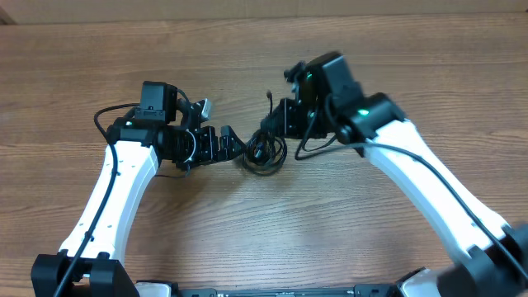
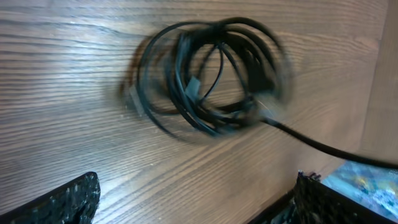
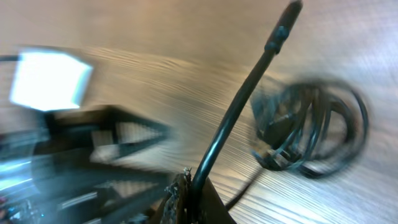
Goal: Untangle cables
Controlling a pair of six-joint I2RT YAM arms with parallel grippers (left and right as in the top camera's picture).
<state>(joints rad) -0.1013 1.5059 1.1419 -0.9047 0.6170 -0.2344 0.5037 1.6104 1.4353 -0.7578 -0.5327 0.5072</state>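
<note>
**Task item.** The coil of cables (image 1: 264, 153) is hanging in the air above the wooden table (image 1: 412, 66). It is hanging about midway between the far and near edges and close to halfway between the left and right edges. It is showing as several thin black loops wound together. Both wrist views are blurred, so the separate cords inside it cannot be counted.

**Left gripper.** The left gripper (image 1: 235, 148) is held well above the surface just beside the coil, on the coil's left. Its jaws are standing wide apart and gripping nothing. In the left wrist view its two fingers (image 2: 62, 199) are framing the coil from one side, with bare wood between them and the loops.

**Right gripper.** The right gripper (image 1: 276, 124) is positioned just beyond the coil, toward the far edge. Its jaws are pressed together and are pinching a single strand (image 3: 236, 112). The strand is rising steeply from between the fingertips and ending in a small plug tip (image 3: 289, 12), which is standing clear of the table. In the left wrist view a strand is trailing out of the coil toward the right. It cannot be confirmed that this is the same cord as the pinched one.
</note>
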